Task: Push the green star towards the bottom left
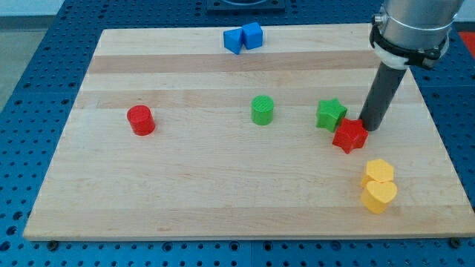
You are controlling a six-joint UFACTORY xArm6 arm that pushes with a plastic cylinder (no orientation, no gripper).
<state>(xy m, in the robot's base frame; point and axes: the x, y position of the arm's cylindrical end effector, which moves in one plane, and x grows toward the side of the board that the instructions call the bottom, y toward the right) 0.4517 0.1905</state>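
Camera view: green star [331,114] sits right of the board's [185,200] centre — the rod's tip [369,127] rests just to its right, touching the red star [349,136], holding nothing.

Single high oblique view, whole board [223,215] framed

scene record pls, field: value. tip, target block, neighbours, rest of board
tip: my tip is down at the board, just to the view's right of the red star, near or touching it
target: green star, view's left of the tip, not touched by it
blocker: red star, against the green star's lower right
green cylinder: mid-board, view's left of the green star
red cylinder: far to the view's left
blue blocks: two together at the view's top edge
yellow blocks: two together, view's bottom right
surface: wooden board
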